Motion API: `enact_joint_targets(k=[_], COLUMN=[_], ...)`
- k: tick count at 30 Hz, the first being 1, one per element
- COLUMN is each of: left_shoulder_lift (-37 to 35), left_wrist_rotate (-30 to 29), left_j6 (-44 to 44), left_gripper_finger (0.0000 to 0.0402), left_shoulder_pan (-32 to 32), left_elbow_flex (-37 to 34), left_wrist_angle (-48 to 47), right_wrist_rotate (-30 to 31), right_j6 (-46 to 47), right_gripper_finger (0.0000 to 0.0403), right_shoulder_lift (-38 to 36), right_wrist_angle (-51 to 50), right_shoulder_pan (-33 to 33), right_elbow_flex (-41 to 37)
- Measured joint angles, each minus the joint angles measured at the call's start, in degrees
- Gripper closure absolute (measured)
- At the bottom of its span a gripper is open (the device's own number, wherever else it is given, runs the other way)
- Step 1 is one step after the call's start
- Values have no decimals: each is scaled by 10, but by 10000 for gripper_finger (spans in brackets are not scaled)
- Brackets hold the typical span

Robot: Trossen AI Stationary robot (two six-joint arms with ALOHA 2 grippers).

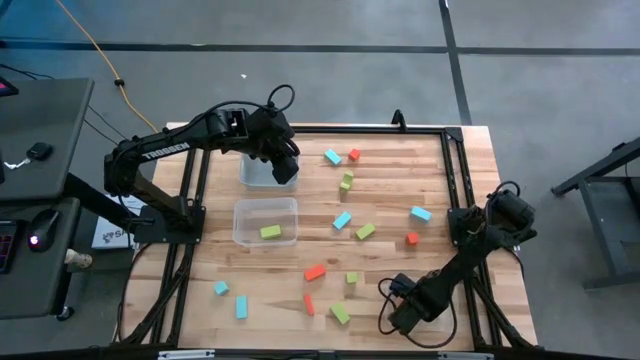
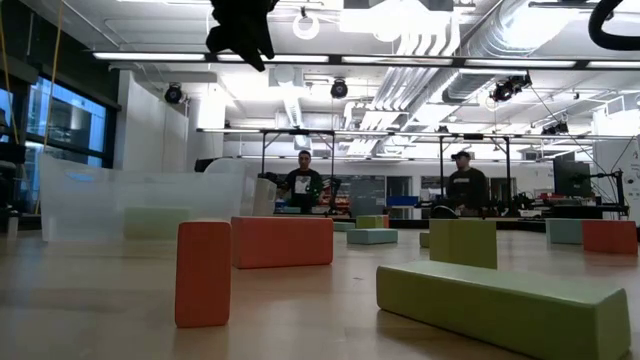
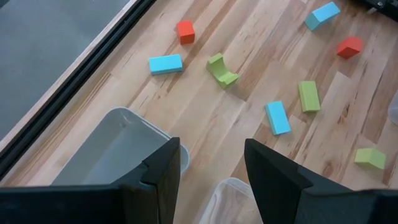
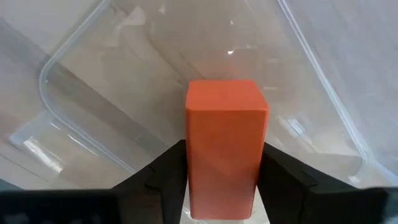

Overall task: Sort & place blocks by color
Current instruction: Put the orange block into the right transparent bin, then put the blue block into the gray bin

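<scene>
"TROSSEN" on left arm (image 1: 165,152)

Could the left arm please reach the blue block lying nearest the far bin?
Probably yes: the left end effector hangs open and empty over the bin, and the blue block lies close by with nothing between.

Wooden table (image 1: 425,243) with blocks (image 1: 342,220), bins (image 1: 265,221)
</scene>
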Motion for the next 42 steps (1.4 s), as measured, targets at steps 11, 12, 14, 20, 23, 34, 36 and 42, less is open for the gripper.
enact_joint_targets(k=[11,12,14,20,23,34,36,42], left_shoulder_lift=[0,0,0,0,0,0,0,0], left_wrist_rotate=[0,0,0,0,0,5,11,13], left_j6=[9,12,20,27,35,20,28,30], left_gripper_finger=[249,249,249,249,243,175,173,173], left_shoulder_pan=[0,0,0,1,1,20,18,-18], left_elbow_flex=[0,0,0,0,0,0,0,0], left_wrist_angle=[0,0,-2,-20,-27,-71,-96,-154], right_wrist_rotate=[-28,-28,-24,11,24,52,67,110], right_j6=[-5,-6,-14,-21,-21,-21,-21,-52], right_gripper_finger=[185,178,167,156,155,155,155,155], right_shoulder_lift=[-1,-1,-1,-2,-2,-2,-2,-3], right_wrist_angle=[9,6,-1,-35,-71,-188,-232,-372], right_shoulder_pan=[-24,-24,-24,-24,-24,-24,-24,-37], right_elbow_flex=[0,1,11,49,69,153,174,226])
